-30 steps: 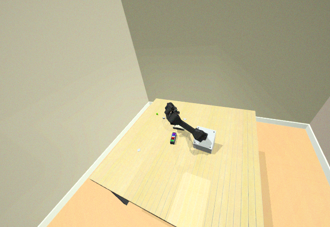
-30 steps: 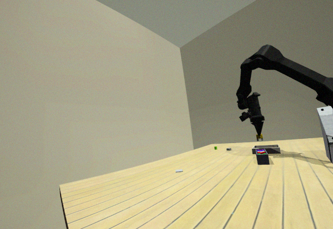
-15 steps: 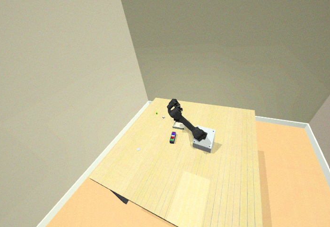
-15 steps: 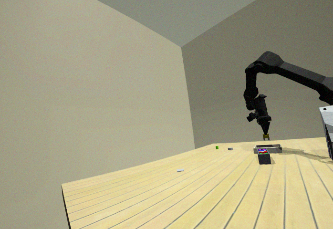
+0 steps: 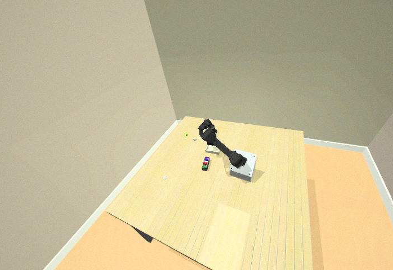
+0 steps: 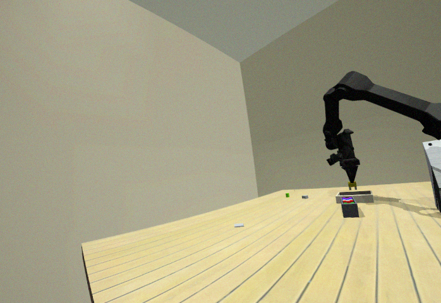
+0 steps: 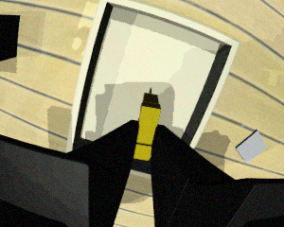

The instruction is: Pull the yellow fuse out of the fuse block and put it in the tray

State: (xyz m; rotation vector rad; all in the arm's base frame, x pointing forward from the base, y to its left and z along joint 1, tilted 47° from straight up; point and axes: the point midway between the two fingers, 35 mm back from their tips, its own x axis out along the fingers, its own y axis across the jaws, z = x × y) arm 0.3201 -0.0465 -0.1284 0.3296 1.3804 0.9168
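Above the tray [image 7: 95, 57] | tool [image 7: 144, 151] clamped on yellow fuse [image 7: 146, 128] | fuse block [image 6: 349, 207] holds other fuses

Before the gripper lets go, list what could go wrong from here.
1. The gripper holds the yellow fuse above the tray, not down in it. Released from this height, it might bounce or tip out over the low wall.
2. The fuse block stands right beside the tray. A sideways drift while lowering could bring the gripper or fuse against it.
3. Only the fuse's upper end is pinched, so it may slip early.
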